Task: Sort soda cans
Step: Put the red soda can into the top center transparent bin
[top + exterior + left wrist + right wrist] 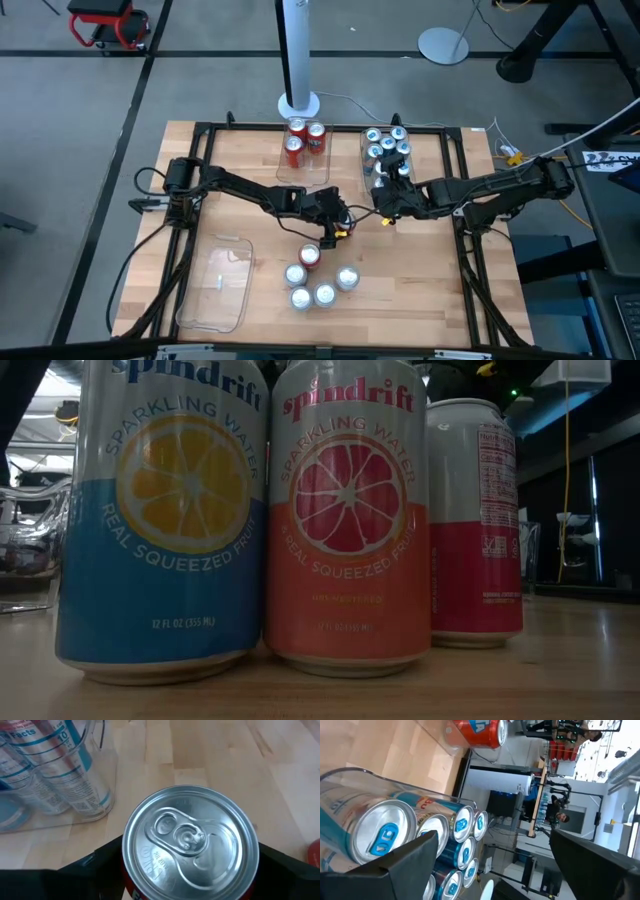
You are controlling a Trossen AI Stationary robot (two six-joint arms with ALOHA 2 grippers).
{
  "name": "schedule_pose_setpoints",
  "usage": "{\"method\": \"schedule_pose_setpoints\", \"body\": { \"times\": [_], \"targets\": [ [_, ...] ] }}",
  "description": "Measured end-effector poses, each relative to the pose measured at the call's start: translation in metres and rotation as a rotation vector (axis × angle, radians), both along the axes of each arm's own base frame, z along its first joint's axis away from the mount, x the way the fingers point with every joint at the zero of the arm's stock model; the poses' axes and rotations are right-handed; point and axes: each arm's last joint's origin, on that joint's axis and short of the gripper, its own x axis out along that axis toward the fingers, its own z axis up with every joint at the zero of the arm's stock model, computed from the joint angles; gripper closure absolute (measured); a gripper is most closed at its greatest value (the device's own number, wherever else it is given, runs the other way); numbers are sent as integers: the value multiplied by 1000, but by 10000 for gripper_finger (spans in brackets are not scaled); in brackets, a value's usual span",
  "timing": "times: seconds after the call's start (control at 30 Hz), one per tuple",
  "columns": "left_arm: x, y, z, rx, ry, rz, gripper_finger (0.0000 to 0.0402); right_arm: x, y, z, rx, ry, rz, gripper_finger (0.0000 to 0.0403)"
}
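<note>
A red soda can point(309, 256) with a silver top point(190, 837) stands upright on the wooden table, between the two fingers of my left gripper point(316, 247). Several loose soda cans point(322, 287) stand just nearer; three of them fill the low view point(350, 520). My right gripper point(384, 200) hovers open at the near end of a clear tray of blue-tabbed cans point(388, 148). Its fingers point(405, 862) stand wide apart with nothing between them. A second clear tray point(303, 160) holds three red cans point(303, 138). My left gripper has closed on the red can's upper body point(128, 889), just under the top rim, with one finger point(95, 867) on each side. The fingers slant down from the table's far left. The can stands upright, and the high view shows it among the others on the table.
An empty clear tray point(213, 285) lies at the near left. The black frame rails point(470, 240) run along the table's sides, and a white pole's base point(298, 103) stands at the far edge. Bare wood lies at the near right.
</note>
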Motion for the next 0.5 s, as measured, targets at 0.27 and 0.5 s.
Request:
{"method": "schedule_pose_setpoints", "body": {
  "times": [0.27, 0.5],
  "targets": [
    [-10, 1, 22, 40, 3, 7, 109, -3, -1, 4, -40, -27, -36, 23],
    [-32, 3, 58, 70, 9, 42, 109, -10, -3, 7, -62, -70, -97, 23]
  ]
}}
